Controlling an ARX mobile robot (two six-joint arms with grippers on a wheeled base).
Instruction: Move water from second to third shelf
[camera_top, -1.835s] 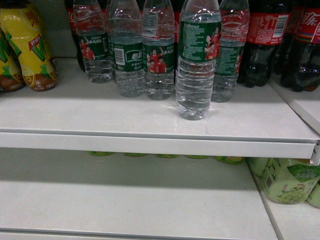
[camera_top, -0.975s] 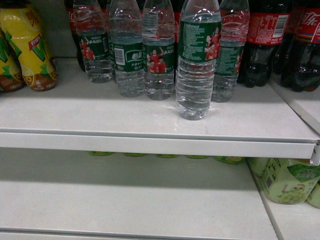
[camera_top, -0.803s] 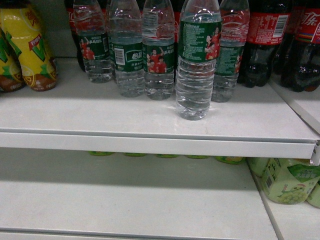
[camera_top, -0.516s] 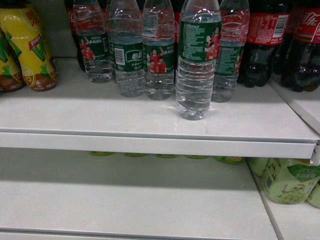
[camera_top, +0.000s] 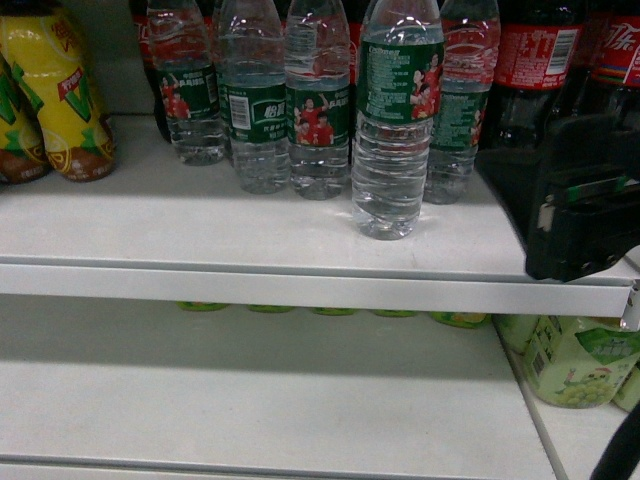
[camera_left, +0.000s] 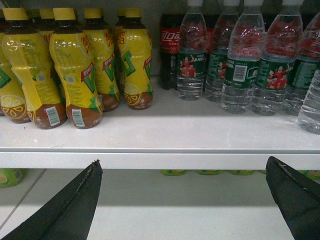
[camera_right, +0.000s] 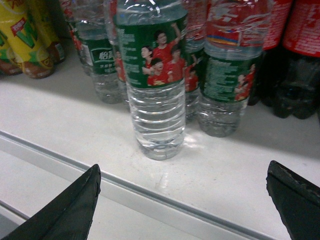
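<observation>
My right tool (camera_right: 182, 200) hangs wide open and empty; the water (camera_right: 154, 75) stands ahead of it, slightly left, near the shelf (camera_right: 280, 165) lip, forward of its row for easy reach.

you see yellow lemon tea bottles (camera_left: 75, 70) standing at the left of the upper shelf (camera_top: 200, 230), dark cola bottles (camera_top: 535, 70) at its right, and pale green drink bottles (camera_top: 575, 360) on the shelf below.
</observation>
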